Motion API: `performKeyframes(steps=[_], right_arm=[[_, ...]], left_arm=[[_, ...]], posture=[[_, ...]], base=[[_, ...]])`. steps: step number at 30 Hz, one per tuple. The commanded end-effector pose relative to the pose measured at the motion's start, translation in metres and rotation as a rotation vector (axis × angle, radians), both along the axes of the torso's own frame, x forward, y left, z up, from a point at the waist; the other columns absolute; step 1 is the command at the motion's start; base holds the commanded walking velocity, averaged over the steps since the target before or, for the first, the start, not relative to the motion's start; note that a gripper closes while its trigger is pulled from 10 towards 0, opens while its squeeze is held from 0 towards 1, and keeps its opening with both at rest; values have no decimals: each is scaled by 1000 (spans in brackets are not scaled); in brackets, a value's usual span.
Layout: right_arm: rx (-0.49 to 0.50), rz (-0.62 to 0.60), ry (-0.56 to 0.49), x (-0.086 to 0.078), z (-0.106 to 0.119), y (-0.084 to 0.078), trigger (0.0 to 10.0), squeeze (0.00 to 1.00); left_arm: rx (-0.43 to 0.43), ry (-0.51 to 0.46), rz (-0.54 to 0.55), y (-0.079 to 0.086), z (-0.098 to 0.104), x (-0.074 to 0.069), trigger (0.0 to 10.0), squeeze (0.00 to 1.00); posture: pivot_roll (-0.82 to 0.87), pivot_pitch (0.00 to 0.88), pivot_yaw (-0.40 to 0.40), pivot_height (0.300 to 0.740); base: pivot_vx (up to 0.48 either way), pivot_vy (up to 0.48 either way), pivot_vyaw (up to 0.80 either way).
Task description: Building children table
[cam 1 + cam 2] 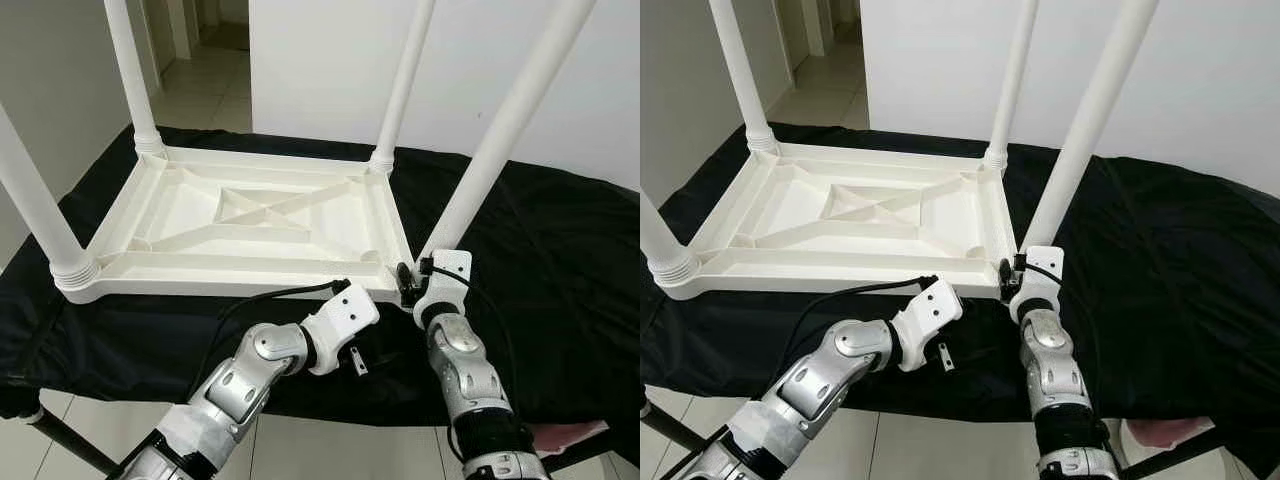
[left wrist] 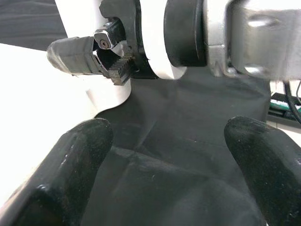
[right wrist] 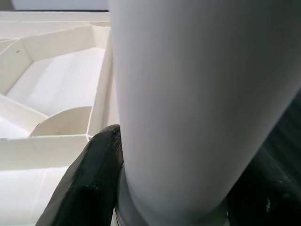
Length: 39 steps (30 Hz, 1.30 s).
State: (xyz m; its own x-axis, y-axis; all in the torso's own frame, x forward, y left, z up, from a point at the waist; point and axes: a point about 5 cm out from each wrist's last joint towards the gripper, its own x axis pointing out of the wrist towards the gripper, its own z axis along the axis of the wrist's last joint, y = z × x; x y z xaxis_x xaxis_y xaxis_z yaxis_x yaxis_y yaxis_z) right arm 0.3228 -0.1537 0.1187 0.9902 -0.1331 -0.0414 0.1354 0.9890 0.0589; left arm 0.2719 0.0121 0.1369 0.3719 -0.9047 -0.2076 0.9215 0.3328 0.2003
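White plastic tabletop [image 1: 250, 215] lies upside down on the black-draped counter [image 1: 560, 260], 4 legs up. The right gripper [image 1: 412, 283] jaws clamp the near-right leg [image 1: 490, 150] at its base; the left gripper [image 2: 164, 174] jaws gape empty beside it. A skewed twist could cross-thread or tip that leg.

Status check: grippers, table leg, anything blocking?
Right gripper shut on near-right leg at its base. Left gripper open, empty, beside it over black cloth. Table upside down, four legs up. Nothing blocking.

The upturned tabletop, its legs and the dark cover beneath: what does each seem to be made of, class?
Tabletop: apparently moulded white plastic, matte, with cast ribs underneath. Leg held by the right gripper: likely the same plastic, smooth with a slight sheen. Cover: black cloth, judging by its soft folds and creases.
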Motion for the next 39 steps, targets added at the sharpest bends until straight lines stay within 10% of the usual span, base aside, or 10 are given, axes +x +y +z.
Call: performKeyframes(steps=[1, 7, 8, 22, 23, 25, 39], right_arm=[[13, -52, 94, -8, -20, -3, 10000, 0], [25, -29, 39, -10, -9, 9, 10000, 0], [24, -42, 41, -10, -8, 5, 10000, 1000], [13, 56, -92, 1, 18, -12, 10000, 1000], [-1, 115, -100, 3, 21, -14, 10000, 176], [-43, 227, -117, 8, 27, -18, 10000, 0], [-217, 651, -48, 13, 24, -21, 10000, 0]], left_arm=[[8, -6, -16, -1, -1, -2, 10000, 0], [8, -5, -15, -1, -1, -2, 10000, 0], [8, -6, -15, -1, 0, -1, 10000, 0], [3, -6, -12, -2, 0, -1, 10000, 0], [2, -6, -13, -2, 1, -1, 10000, 0], [2, -7, -14, -3, 1, -1, 10000, 0], [3, -11, -12, -2, 2, 1, 10000, 0]], posture=[[43, 30, -69, 740], [42, 30, -67, 740], [42, 30, -67, 740], [37, 32, -69, 740], [38, 33, -67, 740], [37, 33, -64, 740], [43, 28, -65, 740]], base=[[0, 0, 0], [0, 0, 0], [0, 0, 0], [0, 0, 0], [0, 0, 0], [0, 0, 0], [0, 0, 0]])
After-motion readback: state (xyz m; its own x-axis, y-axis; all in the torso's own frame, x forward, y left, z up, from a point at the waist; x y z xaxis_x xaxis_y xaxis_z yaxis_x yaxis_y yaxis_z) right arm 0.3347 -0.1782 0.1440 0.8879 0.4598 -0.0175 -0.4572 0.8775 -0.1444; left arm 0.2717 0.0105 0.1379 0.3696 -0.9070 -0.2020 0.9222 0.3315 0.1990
